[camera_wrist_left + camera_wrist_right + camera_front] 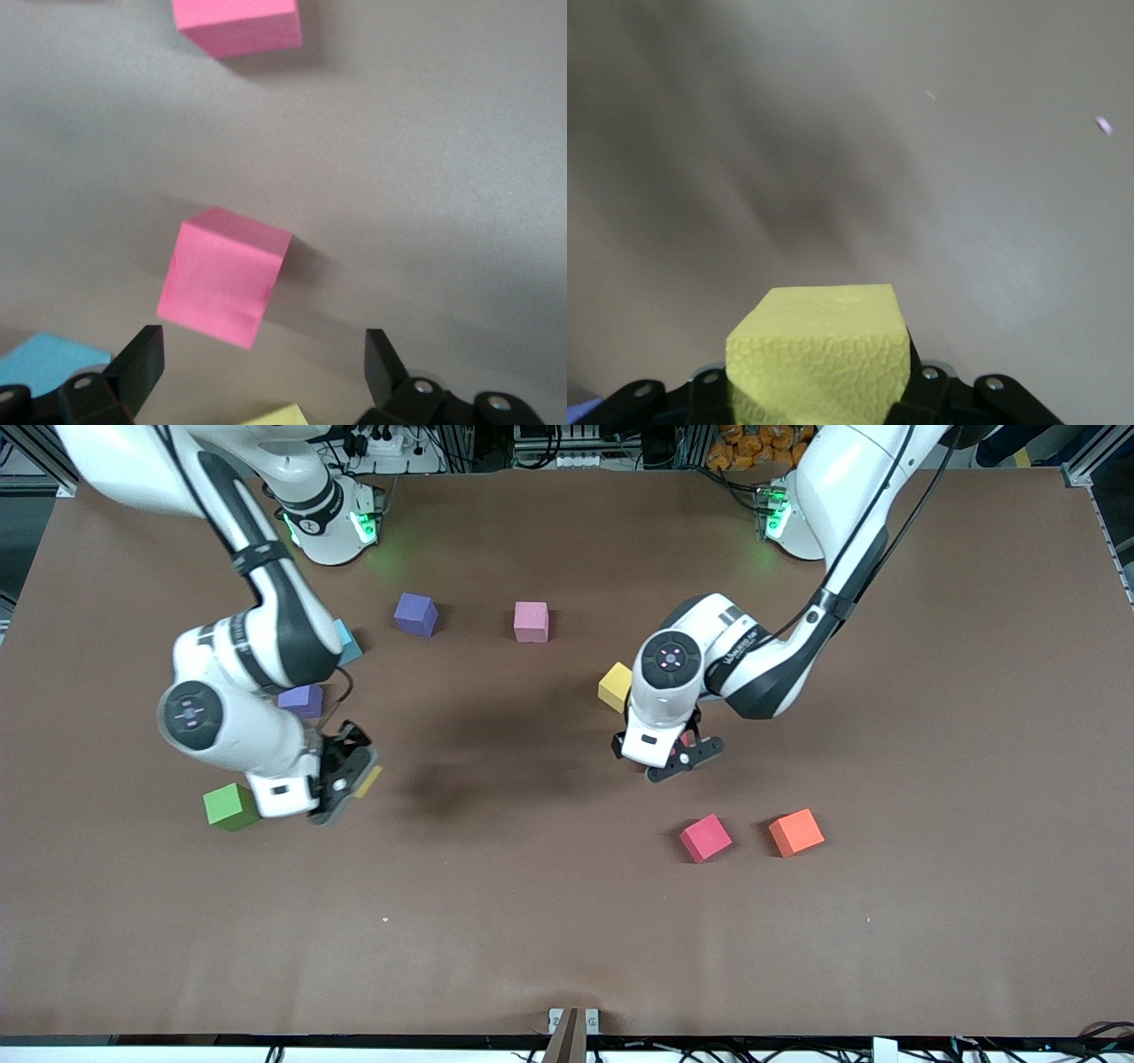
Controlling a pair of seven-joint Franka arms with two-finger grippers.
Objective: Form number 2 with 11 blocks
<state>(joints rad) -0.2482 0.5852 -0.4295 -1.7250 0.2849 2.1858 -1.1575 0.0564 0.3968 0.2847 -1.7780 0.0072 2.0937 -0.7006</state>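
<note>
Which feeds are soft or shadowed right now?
Front view: sharp, with dark arm shadows pooled mid-table and green base-light glow. Left wrist view: pink block slightly soft, casting a faint shadow. Right wrist view: table blurred with a broad dark smear; the yellow block in the right claw stays crisp.

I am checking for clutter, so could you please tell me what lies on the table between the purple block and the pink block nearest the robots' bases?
Nothing: the front view shows bare table between the purple block and the pink block.
</note>
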